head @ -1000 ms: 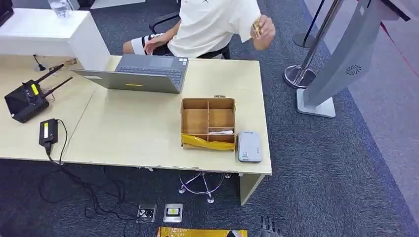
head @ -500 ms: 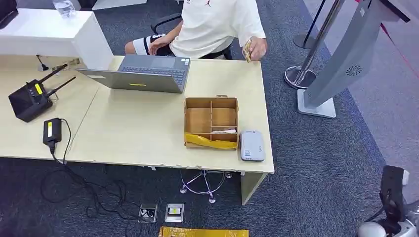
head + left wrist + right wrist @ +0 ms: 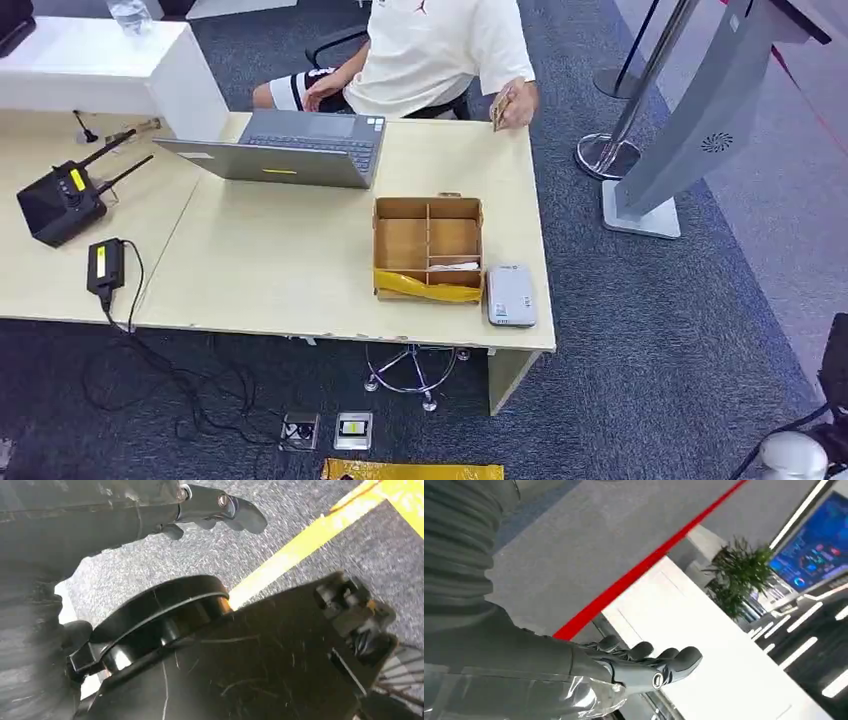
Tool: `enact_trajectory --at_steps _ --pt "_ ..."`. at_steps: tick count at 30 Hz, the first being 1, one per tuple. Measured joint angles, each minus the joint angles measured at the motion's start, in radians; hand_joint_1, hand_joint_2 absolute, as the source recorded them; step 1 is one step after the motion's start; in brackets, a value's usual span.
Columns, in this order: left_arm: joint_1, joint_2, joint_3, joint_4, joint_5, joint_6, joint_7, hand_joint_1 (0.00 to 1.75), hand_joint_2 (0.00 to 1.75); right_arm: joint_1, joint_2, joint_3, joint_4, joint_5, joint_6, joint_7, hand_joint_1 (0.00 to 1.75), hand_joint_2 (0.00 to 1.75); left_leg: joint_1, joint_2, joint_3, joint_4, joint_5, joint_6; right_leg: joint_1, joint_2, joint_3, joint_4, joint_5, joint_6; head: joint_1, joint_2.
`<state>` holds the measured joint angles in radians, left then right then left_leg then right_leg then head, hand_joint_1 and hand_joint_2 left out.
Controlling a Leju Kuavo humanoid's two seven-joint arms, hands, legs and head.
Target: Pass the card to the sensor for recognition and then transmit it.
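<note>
A person in a white shirt sits behind the far side of the desk (image 3: 290,270) and holds a tan card (image 3: 499,105) upright at its far right corner. A grey card sensor (image 3: 511,296) lies flat near the desk's front right corner, beside a cardboard box (image 3: 427,250). My right arm (image 3: 822,420) comes up at the lower right of the head view, well away from the desk. In the right wrist view my right hand (image 3: 644,667) has its fingers stretched out and holds nothing. My left hand (image 3: 215,507) hangs over the carpet with nothing in it.
An open laptop (image 3: 290,150) sits at the far side of the desk. A black router (image 3: 60,205) and a black power brick (image 3: 102,265) lie on the left. A grey kiosk stand (image 3: 690,130) and a barrier post (image 3: 610,150) stand to the right of the desk.
The camera shifted slightly a second ago. The person's hand with the card has come down to the desk's far right corner. My right arm has come into view at the lower right.
</note>
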<state>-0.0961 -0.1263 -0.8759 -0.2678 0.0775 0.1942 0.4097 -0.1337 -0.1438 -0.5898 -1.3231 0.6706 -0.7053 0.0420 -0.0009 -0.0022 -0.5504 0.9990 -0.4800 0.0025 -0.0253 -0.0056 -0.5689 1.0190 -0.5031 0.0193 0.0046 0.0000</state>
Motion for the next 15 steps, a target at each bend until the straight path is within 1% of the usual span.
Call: enact_trajectory --at_steps 3,8,12,13,15 --pt "0.000 0.002 -0.011 0.000 0.040 0.040 0.002 0.00 1.75 0.009 0.011 -0.007 -0.086 -0.011 0.000 -0.008 0.00 1.75 0.000 0.000 0.000 0.000 0.000 0.000 0.000 0.000 0.000 0.000 0.000 0.000 0.000 0.000" --pt "-0.001 0.006 -0.026 -0.001 0.101 0.065 -0.006 0.00 1.75 0.026 0.027 -0.004 -0.236 0.003 0.000 -0.021 0.00 1.75 0.000 0.000 0.000 0.000 0.000 0.000 0.000 0.000 0.000 0.000 0.000 0.000 0.000 0.000" --pt "-0.003 0.012 -0.045 -0.003 0.130 0.064 -0.012 0.00 1.75 0.033 0.035 0.031 -0.378 0.058 0.002 0.002 0.00 1.75 0.000 0.000 0.000 0.000 0.000 0.000 0.000 0.000 0.000 0.000 0.000 0.000 -0.001 0.000" --pt "-0.003 0.013 -0.049 -0.003 0.133 0.063 -0.012 0.00 1.75 0.033 0.035 0.040 -0.397 0.070 0.003 0.009 0.00 1.75 0.000 0.000 0.000 0.000 0.000 0.000 0.000 0.000 0.001 0.000 0.000 0.000 0.000 0.000" --pt "-0.004 0.014 -0.060 -0.005 0.145 0.062 -0.012 0.00 1.75 0.033 0.035 0.068 -0.460 0.094 0.003 0.033 0.00 1.75 0.000 0.000 0.000 0.000 0.000 0.000 0.000 -0.001 0.001 0.000 0.000 0.000 0.000 0.000"
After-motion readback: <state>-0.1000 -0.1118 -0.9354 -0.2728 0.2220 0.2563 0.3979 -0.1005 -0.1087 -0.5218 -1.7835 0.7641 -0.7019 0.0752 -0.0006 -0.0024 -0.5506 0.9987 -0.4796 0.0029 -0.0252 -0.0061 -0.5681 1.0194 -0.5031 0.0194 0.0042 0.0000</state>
